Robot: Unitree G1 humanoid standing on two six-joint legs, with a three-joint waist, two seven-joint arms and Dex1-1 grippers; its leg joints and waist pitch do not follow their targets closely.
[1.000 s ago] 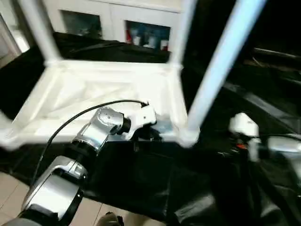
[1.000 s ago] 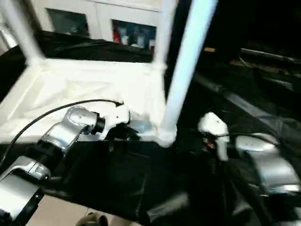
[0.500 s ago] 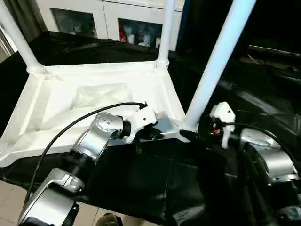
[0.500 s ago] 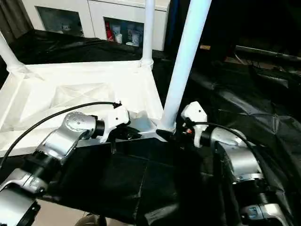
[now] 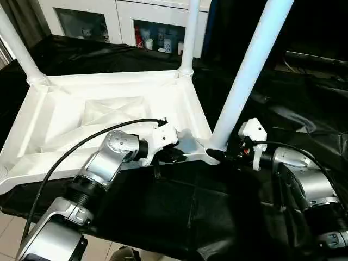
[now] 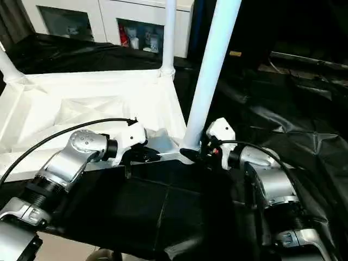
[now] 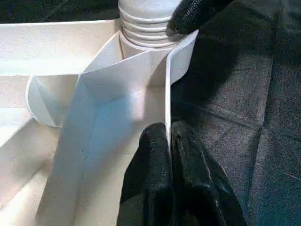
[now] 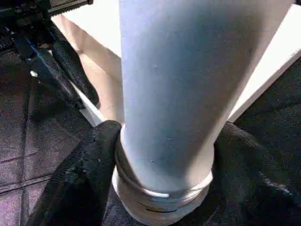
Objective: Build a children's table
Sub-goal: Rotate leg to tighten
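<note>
Head stereo pair looking down over both forearms, wrist cameras close on tabletop [image 5: 109, 109] corner.

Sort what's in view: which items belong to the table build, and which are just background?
Part of the job:
- white tabletop, upside down
- near-right leg, right gripper around its base
- far-right leg
- far-left leg
- left gripper, pinching the tabletop's near rim

Background:
- black-draped work table
- white cabinet holding small bottles

Black-draped worktop [image 5: 179, 206] bearing the inverted white tabletop [image 5: 60, 117], its tube legs [image 5: 247, 70] pointing upward.
</note>
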